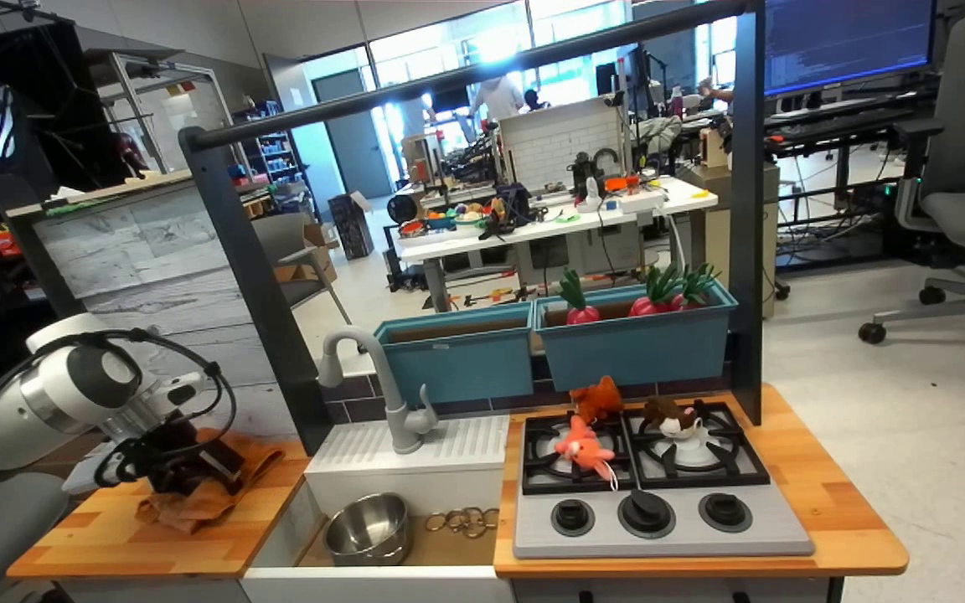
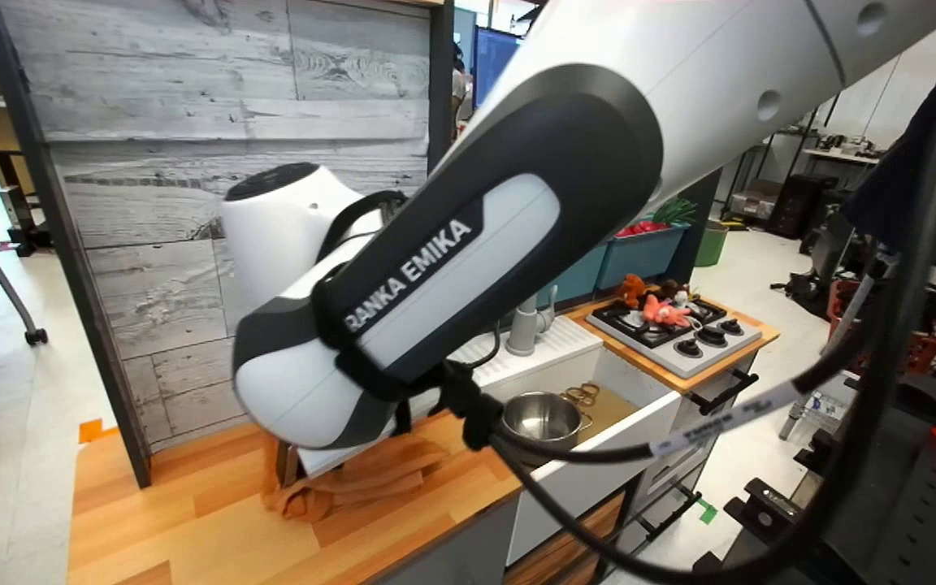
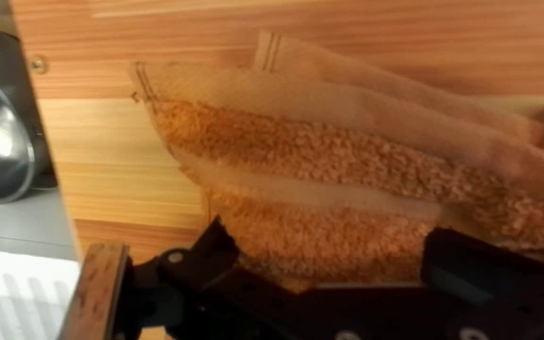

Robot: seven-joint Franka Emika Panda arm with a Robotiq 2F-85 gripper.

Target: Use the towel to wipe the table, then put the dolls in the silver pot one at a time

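- Wrist view: the hand (image 3: 328, 231) has its two fingers (image 3: 461, 267) spread wide apart. The towel (image 3: 310, 146) shows in the gap and does not look pinched.
- The towel lies on the worktop (image 3: 121, 141), under the hand and poking out past the fingertips. I cannot tell if the fingertips touch it.
- The towel is folded. Its long folds run mostly from side to side in that view, sloping down a bit toward the right edge.
- The two fingers sit side by side the same way. So the hand would likely close along the folds, not across them. I think the next move hangs on this.
- If the hand closes just like that, the towel may bunch up in a lump or slip out. A turn of the wrist, to put one finger on each side of a fold, might help.
- In an exterior view, the silver pot (image 1: 369, 532) sits in the sink (image 1: 449, 486), right beside the towel's part of the worktop.
- Past the sink, the pink doll (image 1: 585, 450), the orange doll (image 1: 597, 397) and the brown-and-white doll (image 1: 665, 416) are at the stove (image 1: 683, 544), well apart from the hand.
- The wiping part seems to be the job now. The towel is nearest, and the dolls are not yet in the pot.
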